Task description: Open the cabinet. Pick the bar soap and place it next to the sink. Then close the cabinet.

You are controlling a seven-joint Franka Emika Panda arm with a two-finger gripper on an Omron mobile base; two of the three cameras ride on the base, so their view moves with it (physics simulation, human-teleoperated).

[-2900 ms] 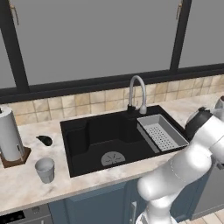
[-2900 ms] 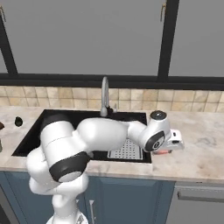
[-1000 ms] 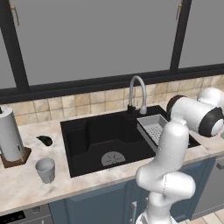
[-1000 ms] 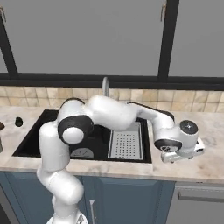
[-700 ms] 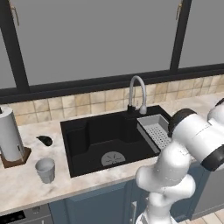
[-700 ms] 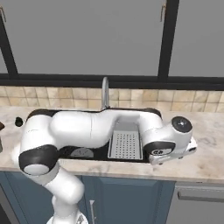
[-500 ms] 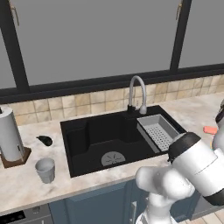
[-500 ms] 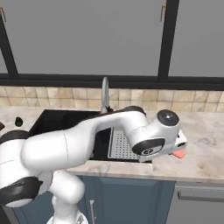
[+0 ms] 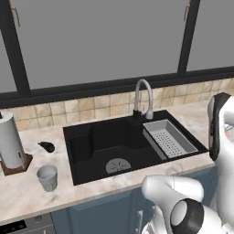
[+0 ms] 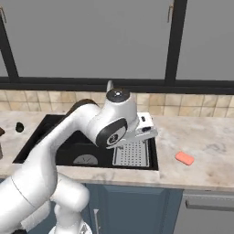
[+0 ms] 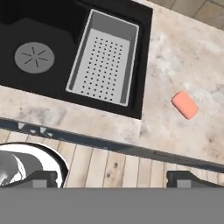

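Observation:
The salmon-pink bar soap (image 10: 184,158) lies flat on the marble counter, right of the black sink (image 10: 34,139), and nothing touches it. In the hand view the bar soap (image 11: 185,105) sits up and to the right of the gripper (image 11: 113,179), well apart from it. The fingertips (image 11: 40,178) stand wide apart with nothing between them. The hand hangs over the counter's front edge, above the floor. In the right base view the gripper (image 10: 147,130) is above the grey rack (image 10: 132,153). The cabinet (image 9: 100,41) doors look shut, with their silver handle (image 10: 169,13) high up.
A curved silver faucet (image 9: 144,98) stands behind the sink (image 9: 105,139), and the rack (image 9: 169,139) fills its right part. On the left counter are a paper towel roll (image 9: 10,141), a grey cup (image 9: 47,177) and a small dark object (image 9: 46,146). The arm's links cross the basin.
The gripper has let go of the soap, which now lies free on the counter. The hand has lifted and drawn back to the counter's front edge as the arm swung round.

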